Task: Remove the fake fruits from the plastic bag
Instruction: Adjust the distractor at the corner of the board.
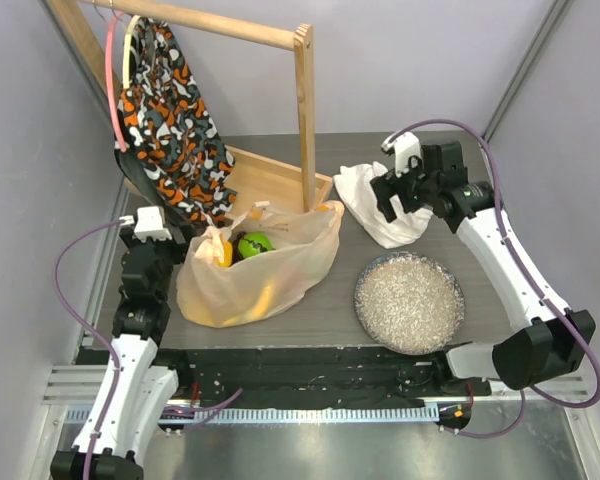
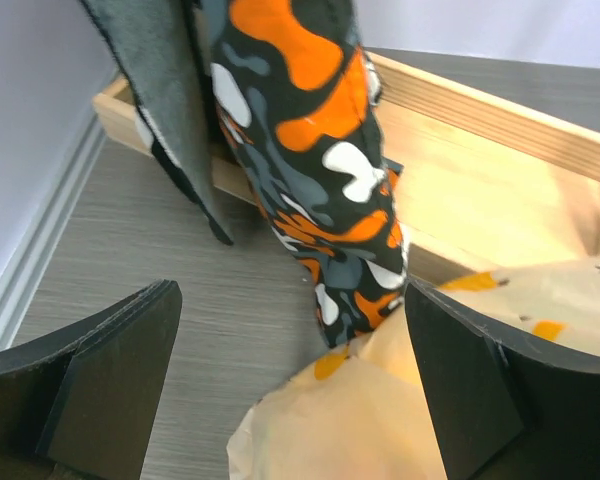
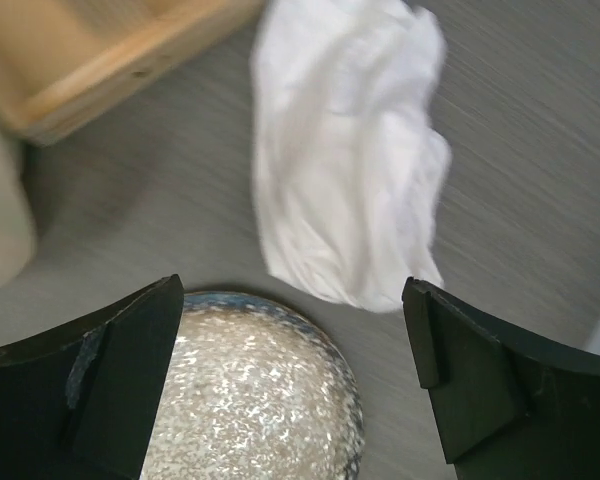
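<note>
The plastic bag [image 1: 285, 268] was found just beside the wide-spread left gripper [image 2: 288, 298], well apart from the equally spread right gripper [image 3: 295, 290].

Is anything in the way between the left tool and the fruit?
Only the plastic bag itself: its thin wall lies between the left tool and the green lime at the opening. The patterned fabric hangs ahead, beside the bag.
</note>
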`<state>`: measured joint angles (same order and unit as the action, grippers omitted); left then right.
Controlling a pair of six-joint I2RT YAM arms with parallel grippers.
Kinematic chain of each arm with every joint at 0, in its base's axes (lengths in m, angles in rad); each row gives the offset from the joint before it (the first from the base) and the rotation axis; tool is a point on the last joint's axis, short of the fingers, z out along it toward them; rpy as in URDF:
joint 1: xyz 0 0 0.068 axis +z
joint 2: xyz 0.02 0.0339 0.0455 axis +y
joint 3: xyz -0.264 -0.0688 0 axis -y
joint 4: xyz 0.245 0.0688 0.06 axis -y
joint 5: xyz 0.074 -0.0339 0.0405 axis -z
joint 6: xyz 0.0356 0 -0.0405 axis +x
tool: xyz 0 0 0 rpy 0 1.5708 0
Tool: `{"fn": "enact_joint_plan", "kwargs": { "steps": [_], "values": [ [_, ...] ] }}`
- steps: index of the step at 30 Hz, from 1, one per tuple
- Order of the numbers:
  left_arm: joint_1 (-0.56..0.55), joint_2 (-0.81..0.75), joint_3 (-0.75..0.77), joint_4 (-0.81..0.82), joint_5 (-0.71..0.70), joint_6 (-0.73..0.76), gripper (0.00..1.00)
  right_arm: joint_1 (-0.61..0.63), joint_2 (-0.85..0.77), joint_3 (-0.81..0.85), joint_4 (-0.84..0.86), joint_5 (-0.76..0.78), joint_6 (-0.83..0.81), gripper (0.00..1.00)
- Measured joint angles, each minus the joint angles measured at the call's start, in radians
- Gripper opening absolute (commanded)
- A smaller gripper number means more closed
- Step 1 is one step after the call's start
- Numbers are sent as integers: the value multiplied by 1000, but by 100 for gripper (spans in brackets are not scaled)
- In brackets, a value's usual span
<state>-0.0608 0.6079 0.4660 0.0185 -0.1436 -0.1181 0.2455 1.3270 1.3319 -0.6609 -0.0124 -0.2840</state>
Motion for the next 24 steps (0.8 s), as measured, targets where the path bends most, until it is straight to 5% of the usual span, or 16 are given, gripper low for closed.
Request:
{"fn": "enact_joint_plan", "kwargs": {
  "steps": [2, 5, 6, 9, 13, 18, 24],
  "values": [
    [0, -17, -1, -17, 27, 7, 100, 19, 0, 18, -29, -142, -71, 92],
    [0, -11, 8, -34, 83, 20, 100, 69, 9, 52, -39, -327, -156, 67],
    [0, 0, 17, -45, 103, 21, 100, 89, 21, 69, -39, -361, -171, 52],
    [0, 38, 66, -71, 164, 25, 100, 180, 124, 190, -42, -472, -201, 36],
    [0, 93, 144, -95, 221, 48, 100, 277, 269, 306, 18, -567, -212, 1],
    [0, 170, 270, -164, 259, 73, 100, 306, 428, 395, 74, -551, -222, 1],
    [0, 198, 317, -212, 294, 75, 100, 228, 678, 686, 83, -496, -261, 1]
  ]
}}
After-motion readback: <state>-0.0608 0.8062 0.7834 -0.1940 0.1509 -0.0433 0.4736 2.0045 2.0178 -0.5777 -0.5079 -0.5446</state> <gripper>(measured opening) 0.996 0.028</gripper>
